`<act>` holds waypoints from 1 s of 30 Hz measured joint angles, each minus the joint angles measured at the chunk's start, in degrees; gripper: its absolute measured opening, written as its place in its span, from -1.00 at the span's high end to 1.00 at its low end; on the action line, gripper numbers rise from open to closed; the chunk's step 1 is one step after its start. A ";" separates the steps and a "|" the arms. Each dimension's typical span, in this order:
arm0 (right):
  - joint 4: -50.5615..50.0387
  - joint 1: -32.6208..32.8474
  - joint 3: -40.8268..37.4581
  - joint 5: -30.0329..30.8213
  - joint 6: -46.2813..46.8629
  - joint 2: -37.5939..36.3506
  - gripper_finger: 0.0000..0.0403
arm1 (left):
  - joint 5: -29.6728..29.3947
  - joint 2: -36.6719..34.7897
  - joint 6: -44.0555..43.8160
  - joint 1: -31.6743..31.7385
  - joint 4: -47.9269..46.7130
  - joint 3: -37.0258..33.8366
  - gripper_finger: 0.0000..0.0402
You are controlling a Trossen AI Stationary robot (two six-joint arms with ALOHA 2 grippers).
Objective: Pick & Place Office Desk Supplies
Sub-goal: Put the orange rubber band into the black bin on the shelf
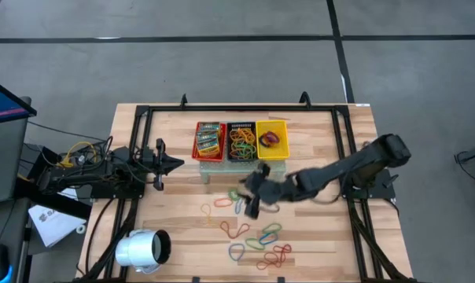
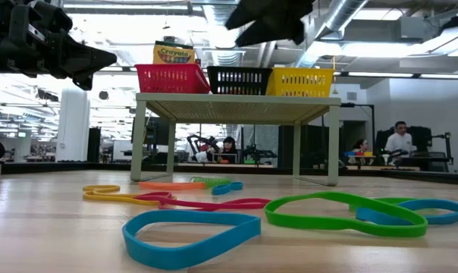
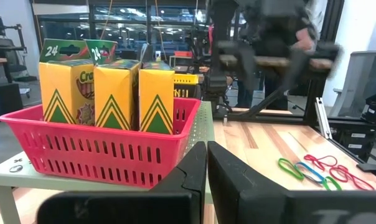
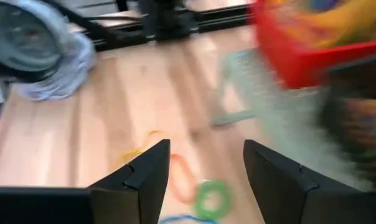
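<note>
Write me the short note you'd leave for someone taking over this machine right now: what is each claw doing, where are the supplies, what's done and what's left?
Left gripper: shut, empty, waiting by the red basket.
Right gripper: open, empty, in the air over the table in front of the raised shelf.
Done: crayon boxes stand in the red basket; rubber bands fill the black basket; the yellow basket holds a small dark red item.
Left: loose rubber bands lie scattered on the wooden table in front of the shelf, in several colours. A white cylinder lies near the table's front left corner.
</note>
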 joint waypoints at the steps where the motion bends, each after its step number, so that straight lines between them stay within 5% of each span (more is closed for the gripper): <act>1: 1.83 0.82 -0.01 -0.03 0.29 1.66 0.01 | 0.01 0.01 0.01 -0.01 0.02 0.00 0.96; 11: 3.90 1.94 7.16 -0.47 -0.31 18.97 0.01 | 0.01 0.00 0.01 -0.01 0.51 0.00 0.96; 18: 1.14 -0.29 15.31 -7.83 -3.56 29.41 0.01 | 0.00 0.00 0.01 0.00 0.50 0.00 0.96; 26: -2.18 -3.46 18.27 -10.93 -3.54 34.09 0.02 | 0.01 0.00 0.00 -0.01 0.62 0.00 0.96; 30: -3.66 -3.62 18.46 -12.76 -3.22 34.51 0.21 | 0.02 0.00 0.01 -0.01 1.07 0.00 0.96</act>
